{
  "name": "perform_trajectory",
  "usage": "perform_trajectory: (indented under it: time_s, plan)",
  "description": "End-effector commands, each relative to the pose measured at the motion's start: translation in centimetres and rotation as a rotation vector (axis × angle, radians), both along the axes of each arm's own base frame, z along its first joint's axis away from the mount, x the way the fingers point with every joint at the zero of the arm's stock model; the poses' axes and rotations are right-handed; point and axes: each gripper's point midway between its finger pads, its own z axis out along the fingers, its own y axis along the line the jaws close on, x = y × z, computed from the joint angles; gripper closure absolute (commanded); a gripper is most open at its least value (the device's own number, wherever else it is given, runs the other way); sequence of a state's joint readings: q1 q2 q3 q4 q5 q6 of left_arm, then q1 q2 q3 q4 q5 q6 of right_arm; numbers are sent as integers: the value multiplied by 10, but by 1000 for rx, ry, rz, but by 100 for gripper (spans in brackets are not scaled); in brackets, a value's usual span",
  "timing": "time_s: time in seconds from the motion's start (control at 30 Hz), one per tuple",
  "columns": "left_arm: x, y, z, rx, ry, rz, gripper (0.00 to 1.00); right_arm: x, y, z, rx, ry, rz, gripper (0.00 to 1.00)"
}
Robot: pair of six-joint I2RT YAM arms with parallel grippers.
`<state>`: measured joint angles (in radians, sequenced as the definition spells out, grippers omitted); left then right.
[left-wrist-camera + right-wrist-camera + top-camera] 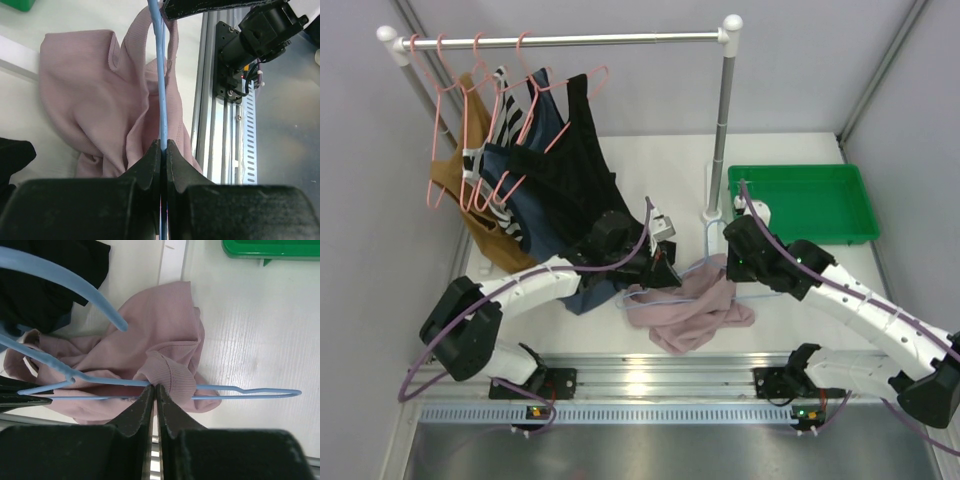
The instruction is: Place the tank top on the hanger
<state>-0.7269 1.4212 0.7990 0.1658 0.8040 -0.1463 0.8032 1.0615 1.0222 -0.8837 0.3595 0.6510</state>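
**The tools clamp the hanger and the tank top**

Your left tool (pixel 163 146) pinches the hanger (pixel 160 75) wire. Your right tool (pixel 155 388) is closed on a fold of the tank top (pixel 165 335), which lies bunched mid-frame on the worktop (pixel 240 315).

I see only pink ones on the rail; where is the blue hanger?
In the top view, the hanger lies across the tank top at the table's near middle, its wire pinched in the left claw.

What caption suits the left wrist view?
Left gripper shut on the blue hanger wire, with the pink tank top bunched beneath.
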Motion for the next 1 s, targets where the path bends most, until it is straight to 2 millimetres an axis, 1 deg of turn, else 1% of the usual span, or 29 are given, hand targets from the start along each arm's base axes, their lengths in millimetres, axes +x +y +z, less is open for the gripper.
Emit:
perform_trajectory:
  time_s: [0.0,0.07,0.1,0.13,0.17,0.2,0.33,0.4,0.57,0.7,0.8,0.87,0.9,0.97]
  plan:
    - [6,-19,39,-120,-110,-54,100,7,-1,26,17,-89,-8,93]
    - [7,-22,37,-115,-105,-57,100,7,-3,32,28,-108,-11,89]
    - [7,-23,36,-113,-102,-59,100,8,-3,34,36,-118,-9,82]
    - [9,-25,38,-116,-106,-59,100,7,-3,38,39,-129,-2,79]
    - [9,-27,36,-110,-100,-60,100,7,-3,42,46,-139,3,76]
    - [9,-28,35,-108,-98,-62,100,8,-2,45,53,-149,7,70]
    - [13,-31,32,-102,-96,-62,100,9,2,59,86,-196,43,60]
    - [13,-32,30,-98,-90,-68,100,10,5,63,93,-208,63,55]
    - [13,-36,28,-94,-82,-76,100,16,22,67,117,-242,108,52]
    - [12,-37,27,-86,-79,-81,100,19,35,63,123,-241,134,51]
    - [10,-39,27,-85,-79,-86,100,25,44,56,116,-233,137,51]
    - [9,-39,27,-84,-78,-88,100,28,44,50,103,-228,126,52]
    - [9,-40,28,-85,-80,-88,100,29,45,44,89,-215,123,53]
    - [8,-40,28,-83,-83,-86,100,30,45,39,83,-209,117,55]
